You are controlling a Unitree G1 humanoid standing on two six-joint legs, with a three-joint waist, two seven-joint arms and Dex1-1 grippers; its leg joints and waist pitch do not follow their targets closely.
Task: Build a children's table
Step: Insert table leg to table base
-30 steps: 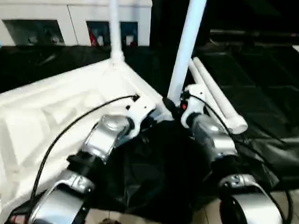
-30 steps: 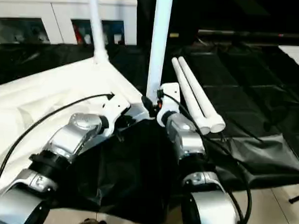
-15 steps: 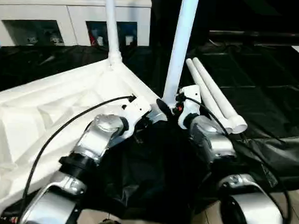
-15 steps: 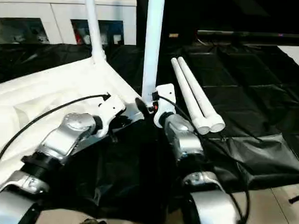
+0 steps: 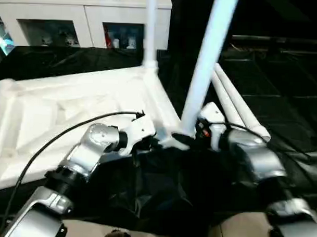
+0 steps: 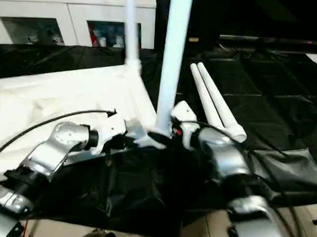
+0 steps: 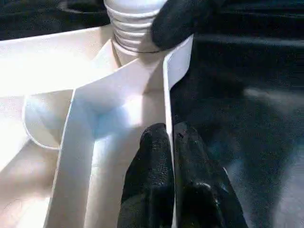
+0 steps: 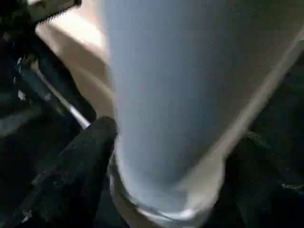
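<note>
Two spare legs [image 5: 237, 108] lie beside tabletop [image 5: 70, 110] — cabinet [image 5: 83, 22] behind.

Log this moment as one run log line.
stage: second leg at tabletop corner socket | left gripper: shut on tabletop rim | right gripper: around leg base | loose legs: two on cloth

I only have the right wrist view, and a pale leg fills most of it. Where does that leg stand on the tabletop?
Observer: The near leg stands upright in the tabletop's near right corner socket, with the right gripper at its base.
Operator: And the left gripper?
Observer: The left gripper is shut on the tabletop's edge wall beside that socket.
Operator: Any other legs fitted?
Observer: A second leg stands in the far corner; two loose legs lie side by side on the black sheet.
</note>
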